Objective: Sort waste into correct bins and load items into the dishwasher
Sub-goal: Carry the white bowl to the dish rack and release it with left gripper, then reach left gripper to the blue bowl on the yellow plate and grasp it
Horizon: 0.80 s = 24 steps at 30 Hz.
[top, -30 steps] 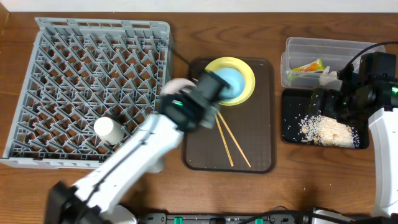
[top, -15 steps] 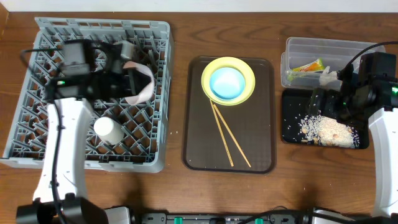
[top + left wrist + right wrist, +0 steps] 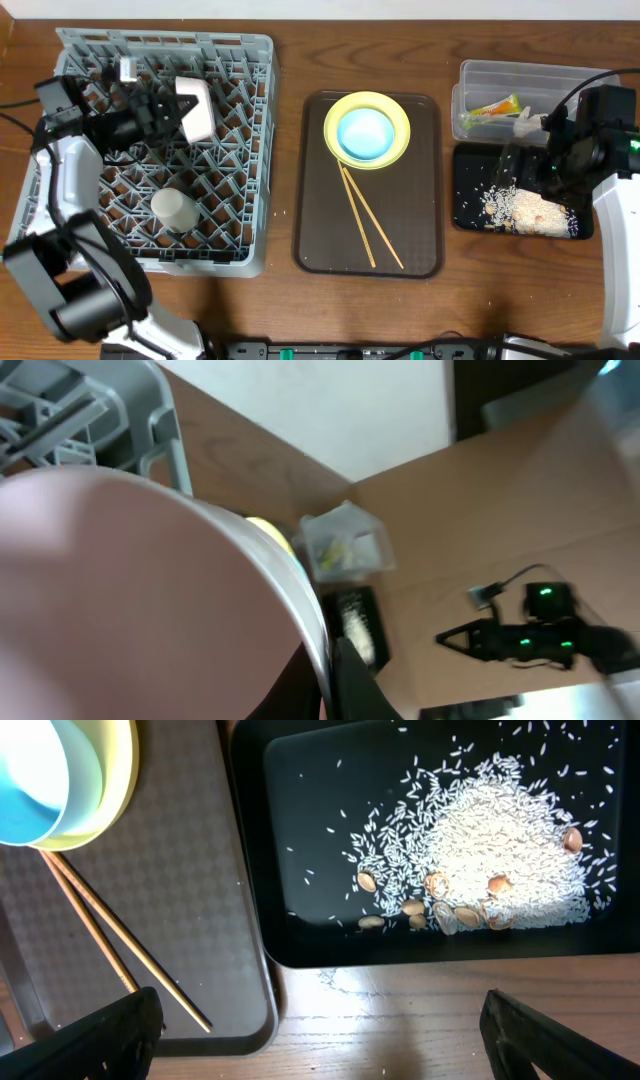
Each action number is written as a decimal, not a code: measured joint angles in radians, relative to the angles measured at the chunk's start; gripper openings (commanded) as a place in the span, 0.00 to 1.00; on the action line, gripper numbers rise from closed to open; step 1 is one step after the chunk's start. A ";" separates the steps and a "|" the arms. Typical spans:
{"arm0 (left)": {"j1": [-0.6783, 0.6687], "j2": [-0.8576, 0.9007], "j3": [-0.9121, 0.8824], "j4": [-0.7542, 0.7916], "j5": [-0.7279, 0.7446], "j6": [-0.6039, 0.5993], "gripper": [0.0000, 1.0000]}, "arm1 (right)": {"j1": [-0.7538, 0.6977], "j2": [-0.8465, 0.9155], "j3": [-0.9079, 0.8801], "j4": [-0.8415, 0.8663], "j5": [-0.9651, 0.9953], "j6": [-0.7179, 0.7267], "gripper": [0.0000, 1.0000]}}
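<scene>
**Pink bowl clamped in left end effector over the rack; right end effector open above the black tray**

Left end effector (image 3: 168,116) is clamped on the pink bowl (image 3: 196,108). The bowl is tipped on edge over the far part of the grey dish rack (image 3: 230,200). Can't tell if it touches the pegs. The left wrist view is mostly the bowl's smooth pale pink wall and rim, with one dark finger (image 3: 352,682) on each side of the rim.

Rack: square grey plastic with a lattice of upright pegs, on the left of the wooden counter (image 3: 400,35). A small white cup (image 3: 173,211) stands in its near half, well apart from the bowl.

Brown tray (image 3: 420,250), centre: rectangular, rounded corners, fine textured surface. At its far end sits a round yellow plate (image 3: 400,125) with a light blue bowl (image 3: 364,132) in it. Two thin wooden chopsticks (image 3: 372,228) lie loose on the tray. They run from the plate's near edge toward the near right, spreading apart.

Clear tub (image 3: 480,72), far right: see-through plastic, rectangular. It holds a green-and-orange wrapper (image 3: 492,107) with crumpled white paper (image 3: 525,122) just beside it.

Black tray (image 3: 465,195), just on the near side of the tub: shallow, glossy. It holds a heap of whitish rice (image 3: 500,840), with stray grains spread to the left. A few tan shell-like bits (image 3: 455,915) sit at the heap's near edge.

Right end effector (image 3: 320,1038): fingers wide apart, holding nothing, above the black tray.
</scene>
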 measured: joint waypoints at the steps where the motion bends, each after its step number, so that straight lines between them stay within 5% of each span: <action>1: 0.008 0.023 0.000 0.009 0.022 -0.013 0.08 | 0.000 0.000 0.000 0.000 0.000 0.000 0.99; 11: 0.033 0.153 0.004 0.029 0.151 -0.046 0.08 | 0.000 0.000 0.000 -0.003 0.000 0.000 0.99; 19: 0.106 0.172 0.005 -0.007 0.087 -0.045 0.08 | 0.000 0.000 0.000 -0.009 0.000 0.000 0.99; 24: 0.156 0.177 0.005 -0.118 -0.021 -0.053 0.38 | 0.000 0.000 0.000 -0.009 0.000 0.000 0.99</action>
